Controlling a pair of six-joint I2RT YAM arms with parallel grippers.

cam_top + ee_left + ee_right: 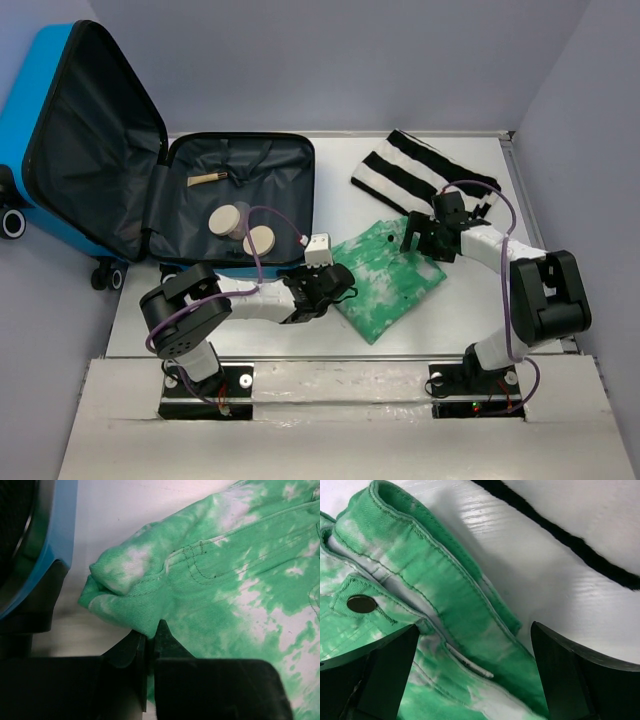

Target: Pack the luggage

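Observation:
The luggage (pixel 40 90) lies open at the far left: a blue shell, its lid propped up, its dark-lined base (pixel 275 170) flat on the table. A folded green-and-white tie-dye garment (pixel 395 280) lies just right of it. My left gripper (pixel 338 283) is at the garment's left corner; in the left wrist view its jaws (pixel 150 636) are shut on a fold of the green cloth (pixel 240 570). My right gripper (pixel 413 240) hangs over the garment's far edge. It (pixel 475 650) stands open astride the waistband (pixel 435 580), with a metal button (pixel 361 604) to the left.
Inside the suitcase base lie two round beige discs (pixel 228 220) and a tan stick (pixel 208 179). A black-and-white striped garment (pixel 410 175) lies at the back right, its edge (pixel 580 520) just beyond my right fingers. The suitcase's blue rim (pixel 57 535) is close to the left of my left gripper.

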